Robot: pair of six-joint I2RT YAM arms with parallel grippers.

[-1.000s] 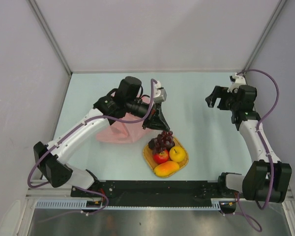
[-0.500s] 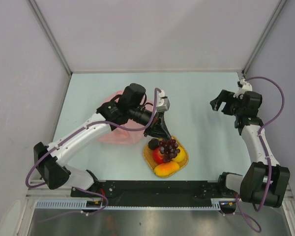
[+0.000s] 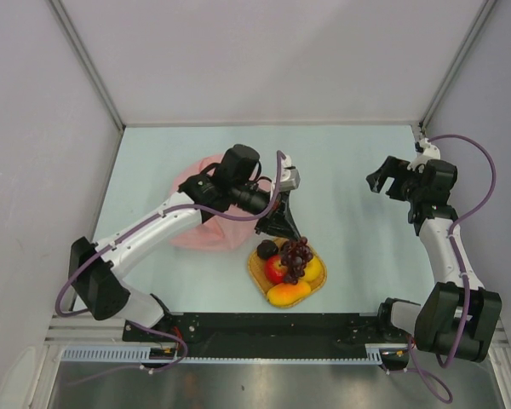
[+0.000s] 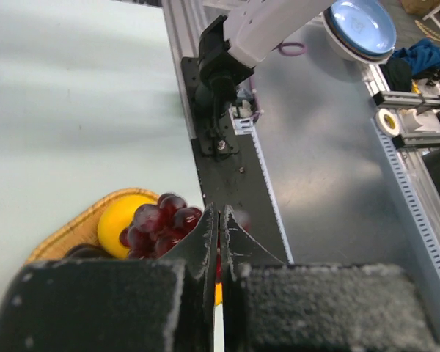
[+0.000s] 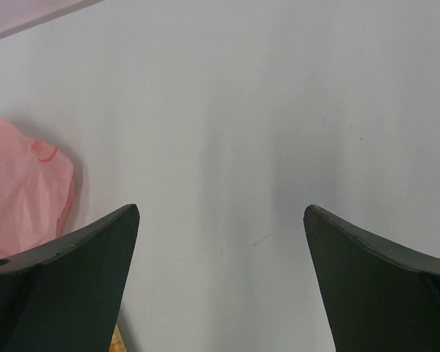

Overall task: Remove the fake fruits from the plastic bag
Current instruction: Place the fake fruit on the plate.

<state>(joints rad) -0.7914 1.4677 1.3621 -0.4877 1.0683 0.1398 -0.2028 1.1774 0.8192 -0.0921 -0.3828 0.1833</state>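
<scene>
My left gripper [image 3: 287, 235] [image 4: 220, 216] is shut, and the dark purple grape bunch [image 3: 296, 253] [image 4: 158, 224] hangs from its tips just over the woven tray [image 3: 255, 271]. In the tray lie a red apple [image 3: 277, 269], a yellow round fruit [image 3: 313, 269] [image 4: 117, 220], an orange-yellow mango [image 3: 288, 294] and a dark plum [image 3: 266, 249]. The pink plastic bag [image 3: 200, 226] [image 5: 22, 191] lies crumpled on the table behind the left arm, partly hidden by it. My right gripper [image 3: 385, 176] [image 5: 220, 213] hovers open and empty at the right, above bare table.
The black base rail [image 3: 272, 328] [image 4: 227, 183] runs along the near edge right below the tray. Grey walls close in the back and both sides of the pale table [image 3: 341, 239].
My left gripper has carried the grape bunch slightly rightward and toward the near edge, still over the fruits in the tray. The right arm has drawn back slightly to the right.
</scene>
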